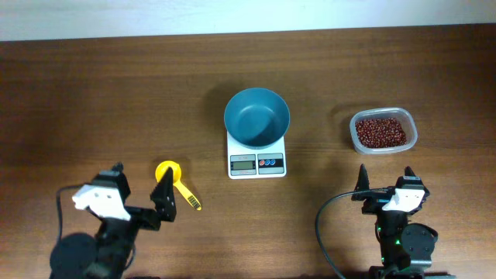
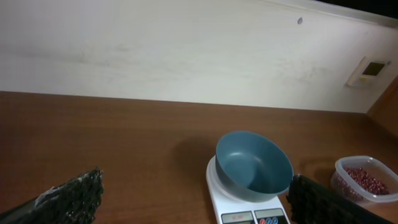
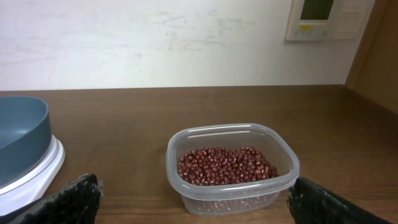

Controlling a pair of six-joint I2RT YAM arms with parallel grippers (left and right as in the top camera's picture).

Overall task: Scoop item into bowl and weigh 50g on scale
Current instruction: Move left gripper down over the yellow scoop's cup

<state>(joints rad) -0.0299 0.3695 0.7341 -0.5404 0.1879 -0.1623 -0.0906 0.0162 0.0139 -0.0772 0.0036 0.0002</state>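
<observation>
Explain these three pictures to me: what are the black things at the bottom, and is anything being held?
They are two robot arms at a table. One picture looks down from above; the other two come from cameras on each wrist. The left gripper and right gripper are both open and hold nothing. On the table a blue bowl sits empty on a white scale. To the right a clear tub holds red-brown beans. A yellow scoop lies by the left gripper.

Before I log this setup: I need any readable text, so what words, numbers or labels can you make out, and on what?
None can be read.
Scale display: too small and blurred to tell any digits.
Wall panel: a screen and a yellow label, both too blurred to read.
</observation>
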